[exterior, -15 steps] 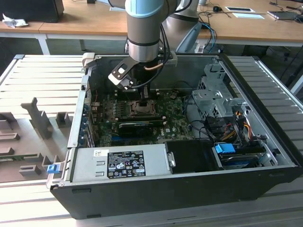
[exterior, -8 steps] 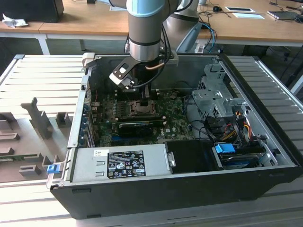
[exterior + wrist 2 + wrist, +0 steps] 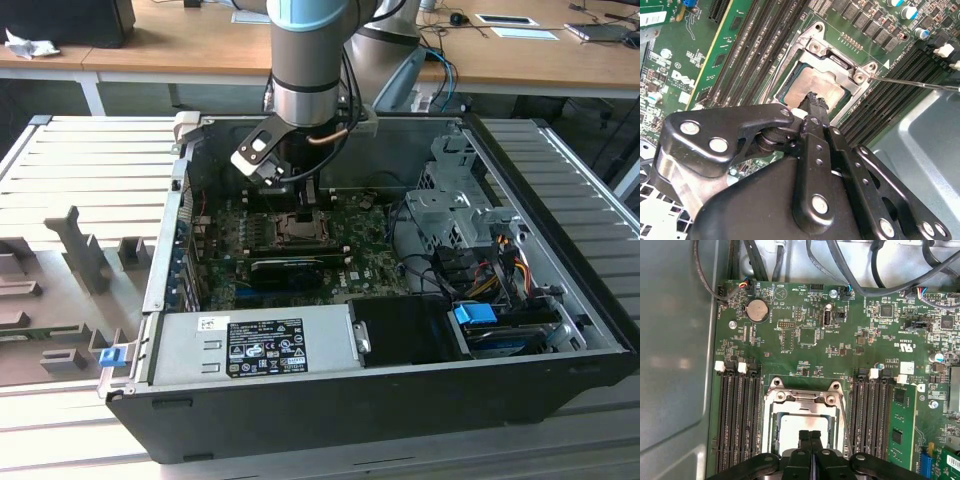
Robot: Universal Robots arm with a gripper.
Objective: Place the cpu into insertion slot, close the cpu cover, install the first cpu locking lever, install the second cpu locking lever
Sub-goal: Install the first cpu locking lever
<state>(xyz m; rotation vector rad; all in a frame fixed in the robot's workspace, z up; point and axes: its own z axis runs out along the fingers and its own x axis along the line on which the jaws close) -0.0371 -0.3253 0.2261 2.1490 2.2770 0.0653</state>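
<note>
The end effector is clenched shut and empty, tips over the cpu in the insertion slot. The cpu cover looks down. The loose lever probably needs a careful push.

The open computer case stands on the bench. Inside it, the motherboard lies flat on the case floor. The power supply runs along the near wall, and the drive cage sits toward the exterior view's right. The insertion slot lies between two banks of memory slots. The cpu rests in it, with the cpu cover lying down around it. The gripper hangs directly over the cpu, its fingers together. In the exterior view, the graphics card lies just in front of the slot.
</note>
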